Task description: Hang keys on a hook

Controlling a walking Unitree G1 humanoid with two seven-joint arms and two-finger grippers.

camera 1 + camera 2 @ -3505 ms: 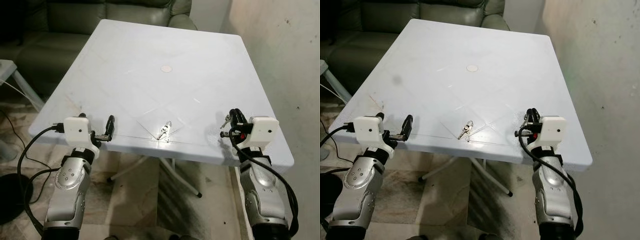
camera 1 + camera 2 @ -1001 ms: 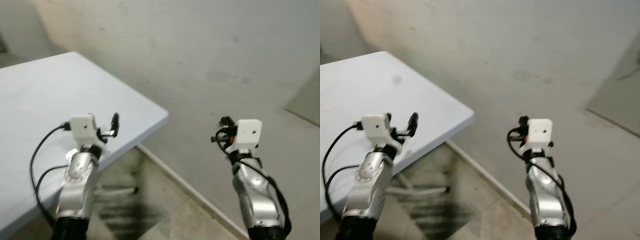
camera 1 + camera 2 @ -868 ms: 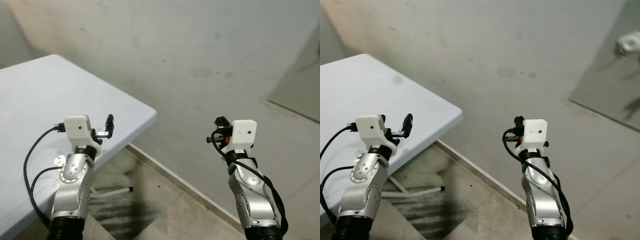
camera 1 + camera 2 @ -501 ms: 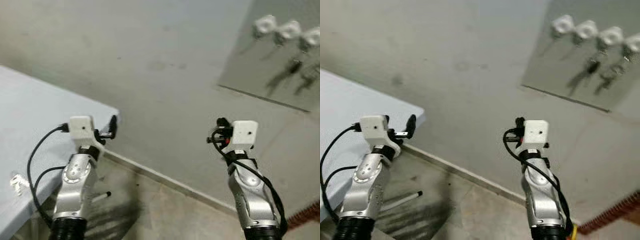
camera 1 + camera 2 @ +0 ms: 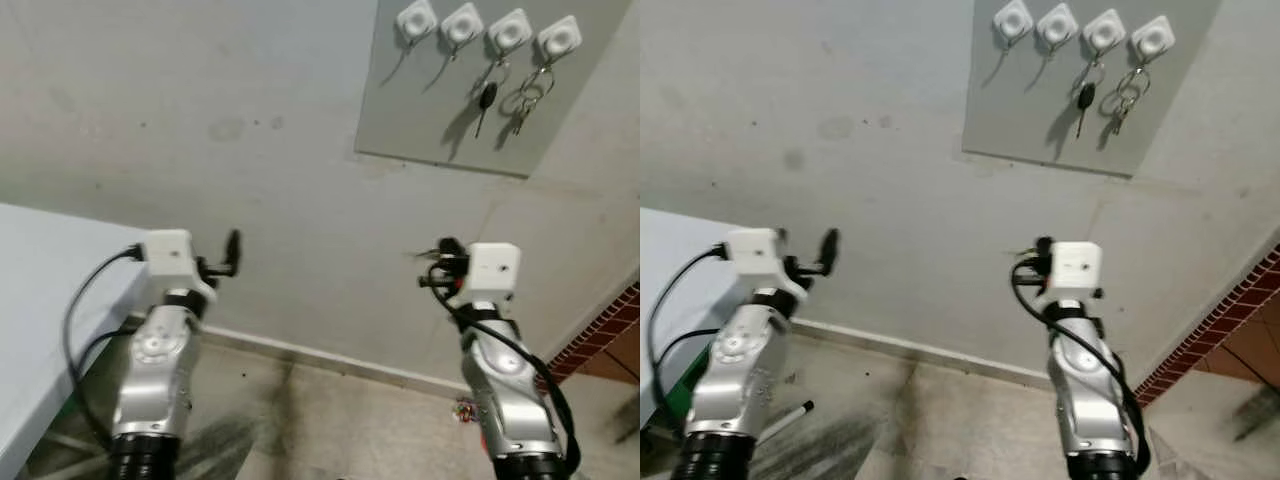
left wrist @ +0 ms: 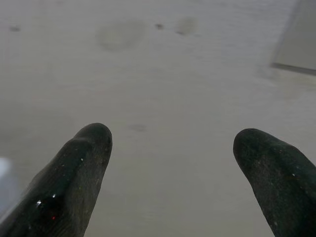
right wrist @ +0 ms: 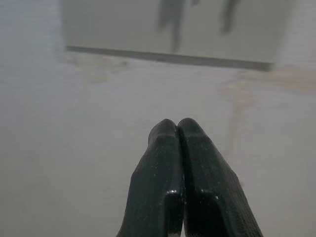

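A grey board (image 5: 430, 110) on the wall carries a row of white hooks (image 5: 462, 22). The two left hooks (image 5: 416, 18) are bare. A black-headed key (image 5: 484, 98) hangs from the third hook, and a ring of keys (image 5: 530, 95) from the fourth. My left gripper (image 5: 232, 252) is held up in front of the wall, well below the board and to its left, with its fingers (image 6: 84, 163) spread open and nothing between them. My right gripper (image 5: 440, 250) hovers below the board, its fingertips (image 7: 177, 126) pressed shut with a thin key sticking out from between them.
The white table's corner (image 5: 40, 290) is at my left, with a leg (image 5: 790, 415) on the floor beneath. A small object (image 5: 465, 408) lies on the floor by the wall. A red brick strip (image 5: 600, 330) runs at the lower right.
The camera has swung right and up, away from the table toward the wall, so the hook board is now fully in view. Both grippers have moved and turned too.
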